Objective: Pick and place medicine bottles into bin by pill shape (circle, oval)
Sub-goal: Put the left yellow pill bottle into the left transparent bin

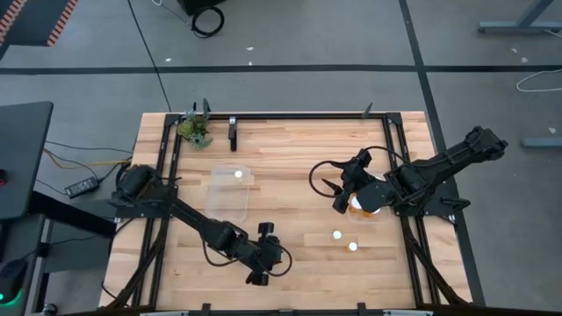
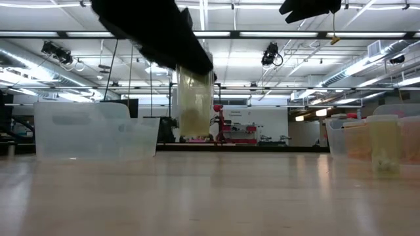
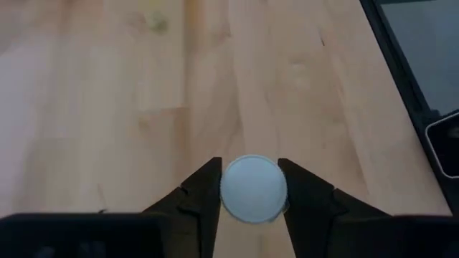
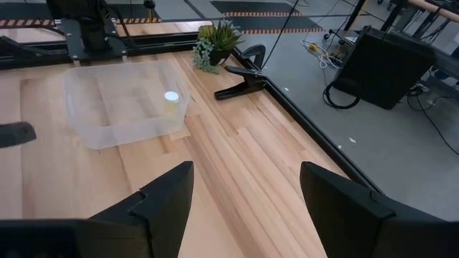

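- Gripping a white-capped bottle (image 3: 253, 189), left gripper (image 3: 251, 197) jaws pinch its sides, at table's 6 o'clock, lifted off the wood.
- Right gripper (image 4: 244, 208) jaws wide, empty, at 3 o'clock.
- Clear bin (image 1: 230, 190) at center-left holds one bottle (image 1: 237, 174).

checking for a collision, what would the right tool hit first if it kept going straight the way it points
Going by the right wrist view, the open right tool points over bare wood toward the black clamp at the table's edge. The clamp would probably come first, though depth is hard to judge.
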Available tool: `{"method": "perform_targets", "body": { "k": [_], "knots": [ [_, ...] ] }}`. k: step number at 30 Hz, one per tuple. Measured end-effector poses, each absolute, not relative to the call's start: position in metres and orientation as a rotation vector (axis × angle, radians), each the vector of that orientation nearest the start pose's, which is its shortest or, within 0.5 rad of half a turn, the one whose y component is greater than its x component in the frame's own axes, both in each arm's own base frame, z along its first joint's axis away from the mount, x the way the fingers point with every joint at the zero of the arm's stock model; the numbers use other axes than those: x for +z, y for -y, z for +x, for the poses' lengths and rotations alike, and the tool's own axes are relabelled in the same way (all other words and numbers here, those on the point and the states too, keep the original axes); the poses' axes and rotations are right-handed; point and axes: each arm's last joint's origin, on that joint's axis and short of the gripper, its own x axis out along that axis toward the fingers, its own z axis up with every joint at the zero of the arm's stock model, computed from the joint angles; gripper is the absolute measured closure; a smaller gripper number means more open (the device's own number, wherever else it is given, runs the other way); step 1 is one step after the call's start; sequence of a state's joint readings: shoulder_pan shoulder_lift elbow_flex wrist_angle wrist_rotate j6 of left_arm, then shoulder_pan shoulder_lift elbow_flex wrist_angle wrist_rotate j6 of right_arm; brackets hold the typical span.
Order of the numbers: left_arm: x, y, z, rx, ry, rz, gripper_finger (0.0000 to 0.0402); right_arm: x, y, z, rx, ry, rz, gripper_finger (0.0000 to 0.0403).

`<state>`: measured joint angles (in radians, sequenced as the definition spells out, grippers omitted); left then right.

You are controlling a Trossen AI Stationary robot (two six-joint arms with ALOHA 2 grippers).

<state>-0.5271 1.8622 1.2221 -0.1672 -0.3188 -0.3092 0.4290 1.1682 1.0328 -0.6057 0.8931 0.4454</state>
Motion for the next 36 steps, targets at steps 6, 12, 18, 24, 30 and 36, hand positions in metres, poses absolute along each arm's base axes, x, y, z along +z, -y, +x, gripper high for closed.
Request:
{"method": "perform_targets", "body": {
  "k": [6, 12, 18, 24, 30, 36],
  "knots": [
    [0.212, 0.174, 0.336, -0.02, -0.763, 0.078, 0.0269, 0.315, -0.076, 0.219, -0.557, -0.473, -0.033, 0.014],
    [0.228, 0.159, 0.325, 0.042, -0.795, 0.128, 0.0269, 0.315, -0.076, 0.219, -0.557, -0.472, -0.032, 0.014],
    [0.236, 0.146, 0.316, 0.12, -0.833, 0.207, 0.0272, 0.315, -0.075, 0.219, -0.558, -0.471, -0.029, 0.014],
    [0.24, 0.135, 0.31, 0.173, -0.869, 0.257, 0.0265, 0.315, -0.076, 0.219, -0.558, -0.471, -0.026, 0.014],
    [0.237, 0.121, 0.301, 0.203, -0.898, 0.277, 0.0273, 0.314, -0.075, 0.219, -0.561, -0.472, -0.022, 0.014],
    [0.238, 0.104, 0.288, 0.238, -0.893, 0.255, 0.0265, 0.312, -0.075, 0.219, -0.561, -0.473, -0.019, 0.014]
  ]
}}
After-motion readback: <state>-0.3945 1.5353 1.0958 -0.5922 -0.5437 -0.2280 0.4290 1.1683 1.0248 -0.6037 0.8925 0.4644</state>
